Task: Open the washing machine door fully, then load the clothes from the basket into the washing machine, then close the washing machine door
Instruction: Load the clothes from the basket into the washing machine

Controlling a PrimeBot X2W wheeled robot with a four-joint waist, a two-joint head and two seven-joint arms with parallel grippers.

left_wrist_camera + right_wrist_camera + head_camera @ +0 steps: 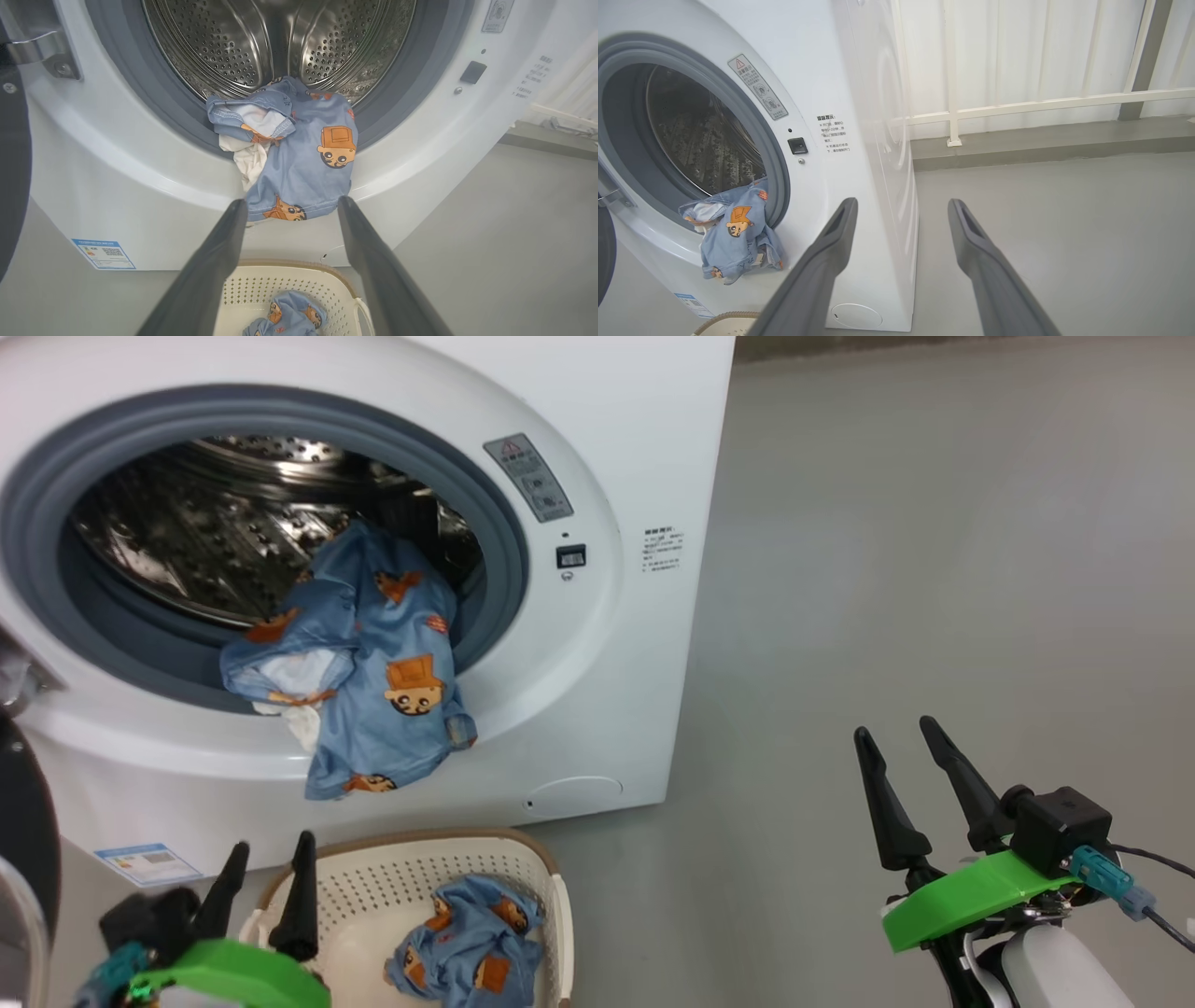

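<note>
With left gripper (pixel 272 843) and right gripper (pixel 893 728) both spread empty, the soft, light garment (pixel 471 938) crumpled in the basket (pixel 411 845) appeared best pinched at its raised fold, a second garment (pixel 392 728) overhanging the gasket (pixel 509 569).

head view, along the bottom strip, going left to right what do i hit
washing machine door → blue energy label → left end effector → blue garment lying in the basket → right end effector
</note>
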